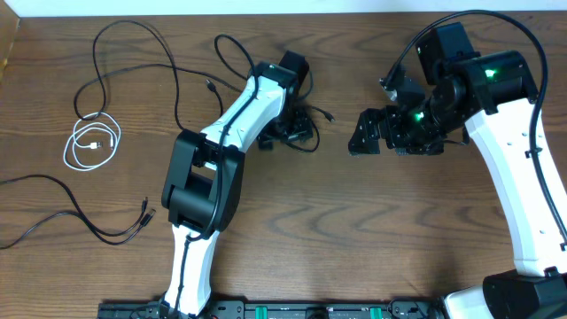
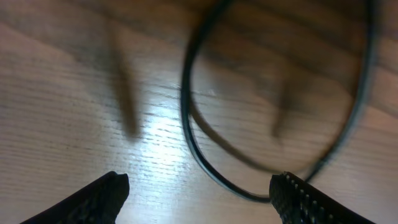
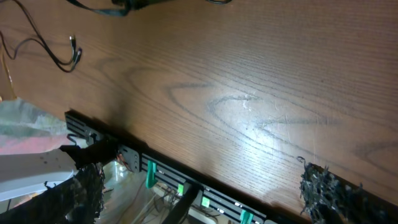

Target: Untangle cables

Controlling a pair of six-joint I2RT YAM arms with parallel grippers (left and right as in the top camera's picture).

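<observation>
A small black cable (image 1: 314,137) lies in a loose loop in the middle of the table, its plug pointing right. My left gripper (image 1: 297,128) hangs low right over it. In the left wrist view the cable loop (image 2: 191,140) rests on the wood between my spread fingertips and runs up against the right fingertip (image 2: 292,190); the left gripper (image 2: 199,186) is open and grips nothing. The white cable (image 1: 93,142) lies coiled by itself at the far left. My right gripper (image 1: 368,133) hovers open to the right of the loop, and its own view shows the right gripper (image 3: 202,193) empty.
A long black cable (image 1: 176,89) sprawls across the back left. Another black cable with end plugs (image 1: 147,215) lies at the front left, and that same cable (image 3: 59,56) shows in the right wrist view. A black rail (image 3: 186,177) lines the table's front edge.
</observation>
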